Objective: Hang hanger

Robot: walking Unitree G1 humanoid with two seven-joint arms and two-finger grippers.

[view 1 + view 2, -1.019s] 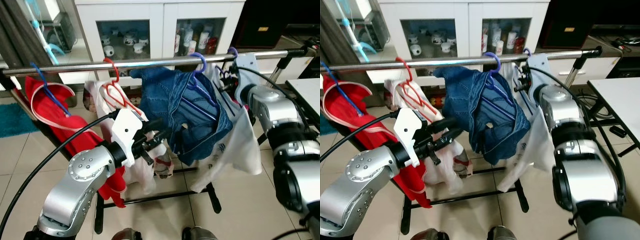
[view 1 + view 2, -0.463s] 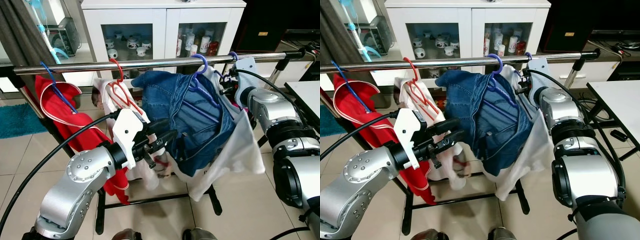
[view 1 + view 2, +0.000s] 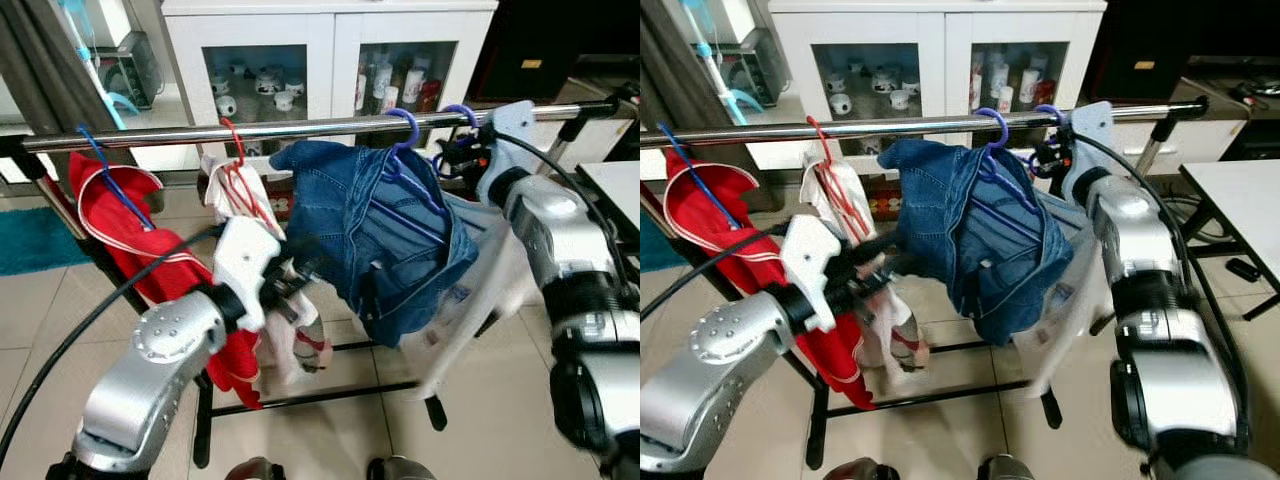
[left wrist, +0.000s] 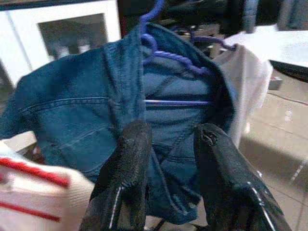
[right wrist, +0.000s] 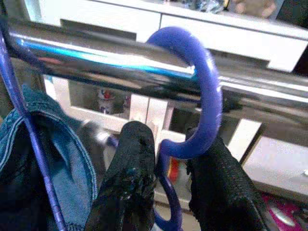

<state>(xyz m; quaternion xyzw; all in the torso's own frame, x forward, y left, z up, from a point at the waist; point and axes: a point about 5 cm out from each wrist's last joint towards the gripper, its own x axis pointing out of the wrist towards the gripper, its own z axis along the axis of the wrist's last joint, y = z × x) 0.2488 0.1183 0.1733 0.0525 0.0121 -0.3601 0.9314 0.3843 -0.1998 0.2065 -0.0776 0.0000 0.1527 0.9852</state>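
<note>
Right wrist view: the purple plastic hanger (image 5: 204,101) was hooked over the chrome rail (image 5: 96,57), between the right gripper's open fingers. Mugs were seen inside the white glass-fronted cabinet (image 3: 300,60). The left gripper (image 4: 168,159), fingers parted, was raised beside the blue denim garment (image 4: 86,110).

One steel rail (image 3: 300,129), four hangers, two purple, one red, one blue, four garments, two grippers.
</note>
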